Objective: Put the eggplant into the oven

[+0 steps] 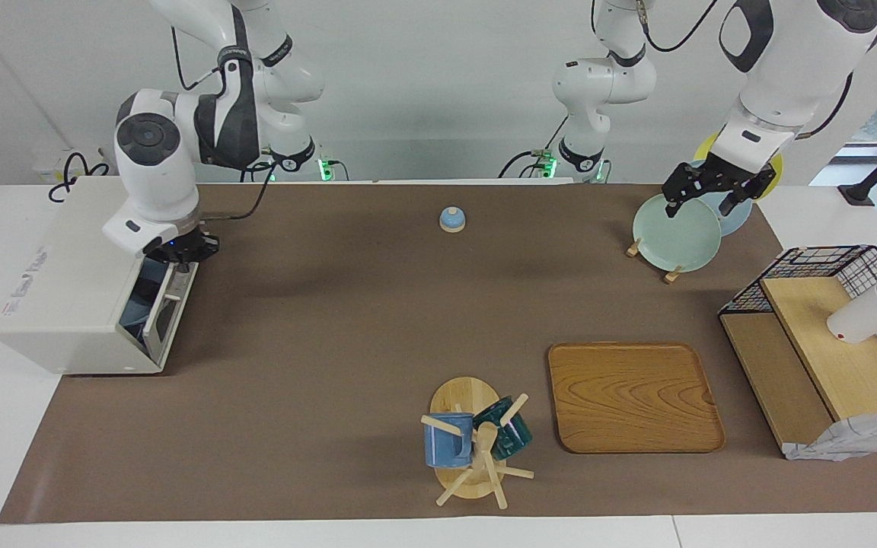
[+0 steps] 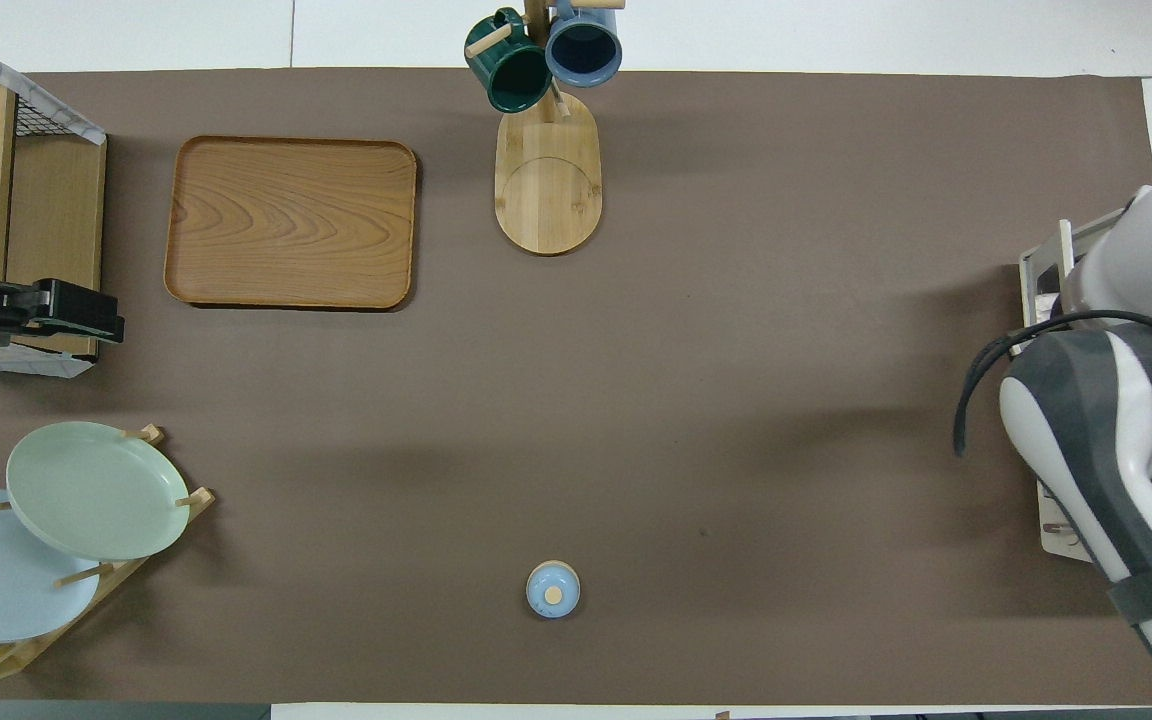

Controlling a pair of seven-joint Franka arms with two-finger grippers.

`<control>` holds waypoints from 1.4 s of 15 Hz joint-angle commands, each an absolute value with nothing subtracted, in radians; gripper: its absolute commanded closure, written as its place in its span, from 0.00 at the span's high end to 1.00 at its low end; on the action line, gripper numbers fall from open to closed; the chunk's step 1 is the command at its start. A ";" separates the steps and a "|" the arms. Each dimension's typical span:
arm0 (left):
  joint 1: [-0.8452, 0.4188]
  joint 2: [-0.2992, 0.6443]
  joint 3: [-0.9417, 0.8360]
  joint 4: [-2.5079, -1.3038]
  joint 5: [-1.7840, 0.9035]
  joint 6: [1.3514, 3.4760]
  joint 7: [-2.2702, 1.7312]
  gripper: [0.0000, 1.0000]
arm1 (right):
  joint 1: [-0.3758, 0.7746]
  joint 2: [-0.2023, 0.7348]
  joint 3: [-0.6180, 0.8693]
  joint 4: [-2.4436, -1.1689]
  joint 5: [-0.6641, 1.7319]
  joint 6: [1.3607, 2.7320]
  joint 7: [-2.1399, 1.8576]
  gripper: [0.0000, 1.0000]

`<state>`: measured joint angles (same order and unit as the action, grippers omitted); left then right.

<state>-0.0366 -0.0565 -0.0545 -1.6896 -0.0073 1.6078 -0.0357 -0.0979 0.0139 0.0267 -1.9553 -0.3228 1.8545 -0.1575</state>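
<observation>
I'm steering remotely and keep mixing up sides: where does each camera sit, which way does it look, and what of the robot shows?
Facing view: high across the table, looking at the robots; both arms show, right gripper at the oven door's top edge, left gripper over the plate rack.
Overhead view: above the robots' end, looking forward and down; left gripper and right arm show.
Shared: tray, mug tree, half a turn apart.
</observation>
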 commanded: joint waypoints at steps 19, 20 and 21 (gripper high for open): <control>-0.035 -0.066 -0.054 -1.694 0.014 1.608 -0.029 1.00 | -0.048 -0.023 0.012 -1.693 -0.078 1.563 -0.173 1.00; -0.035 -0.066 -0.054 -1.694 0.014 1.608 -0.029 1.00 | -0.046 -0.029 0.011 -1.706 -0.077 1.566 -0.172 1.00; -0.035 -0.066 -0.054 -1.694 0.014 1.608 -0.029 1.00 | -0.034 -0.029 0.009 -1.707 -0.078 1.566 -0.169 1.00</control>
<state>-0.0361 -0.0565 -0.0545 -1.6896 -0.0073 1.6078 -0.0357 -0.0508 -0.0071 0.0223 -1.6847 -0.1001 1.5732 -0.1720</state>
